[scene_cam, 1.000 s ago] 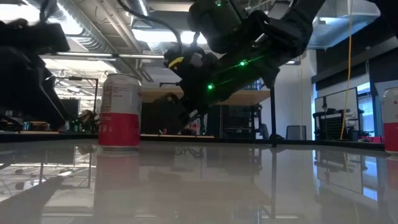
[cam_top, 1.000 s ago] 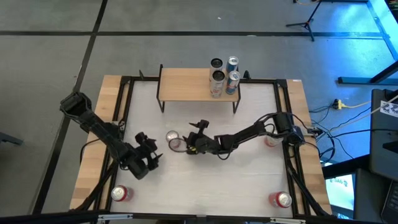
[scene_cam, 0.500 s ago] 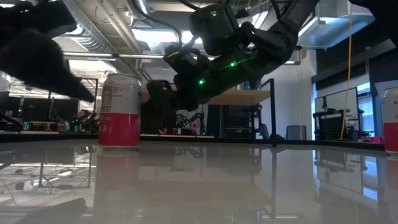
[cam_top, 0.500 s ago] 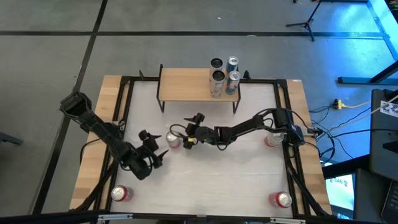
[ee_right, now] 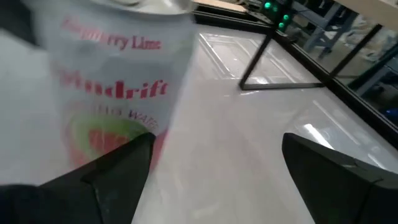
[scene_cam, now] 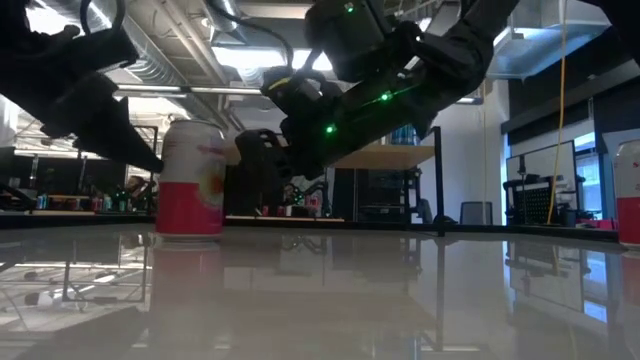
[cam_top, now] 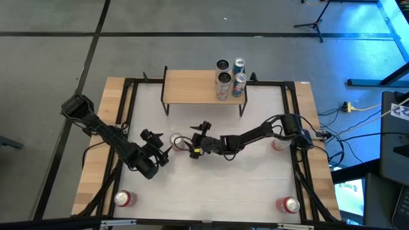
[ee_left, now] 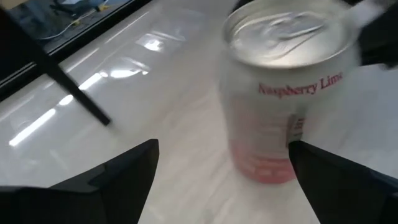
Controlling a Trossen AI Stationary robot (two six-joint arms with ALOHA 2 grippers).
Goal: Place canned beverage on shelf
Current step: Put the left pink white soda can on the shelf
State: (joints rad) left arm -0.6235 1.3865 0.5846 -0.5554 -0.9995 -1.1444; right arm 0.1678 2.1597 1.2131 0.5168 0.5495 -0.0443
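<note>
can: pink-and-white aluminium drink can (cam_top: 178,141) upright on white surface (cam_top: 255,191), short of wooden shelf (cam_top: 192,87)
left claw (cam_top: 158,145): wide open, empty, just beside
right claw (cam_top: 197,137): wide open, empty, opposite side, equally near

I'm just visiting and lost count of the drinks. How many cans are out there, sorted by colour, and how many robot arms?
Pink-and-white cans on the table: 4, at
Blue cans on the shelf: 2, at
Dark-topped cans on the shelf: 2, at
Robot arms: 2
Total: 8 cans, 2 arms
</note>
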